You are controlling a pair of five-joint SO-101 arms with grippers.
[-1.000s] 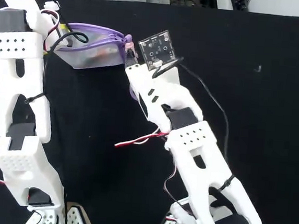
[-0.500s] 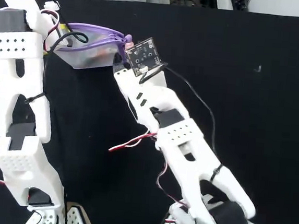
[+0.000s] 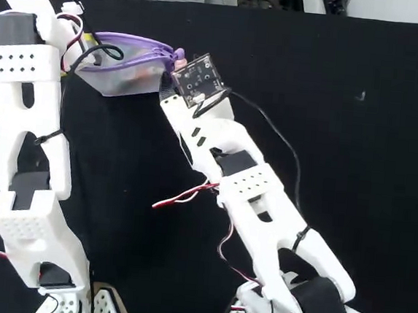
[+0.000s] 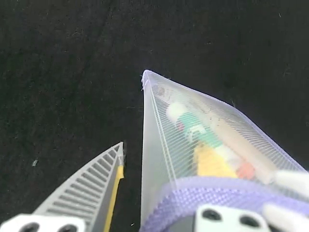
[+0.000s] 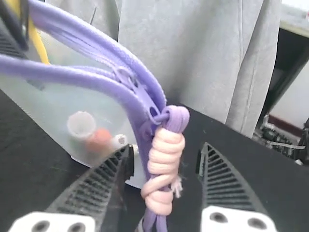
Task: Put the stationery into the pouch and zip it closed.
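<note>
The right hand (image 5: 166,147) is released, its jaws straddling the pink pull cord (image 5: 161,169) of the pouch (image 5: 63,106) just ahead, and clenching too low could let the knotted cord slip free.

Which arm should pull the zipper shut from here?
Right, likely. The right gripper, open, straddles the pink zipper cord at one end of the pouch; closing and pulling would do. The left arm sits at the pouch's opposite end.
</note>
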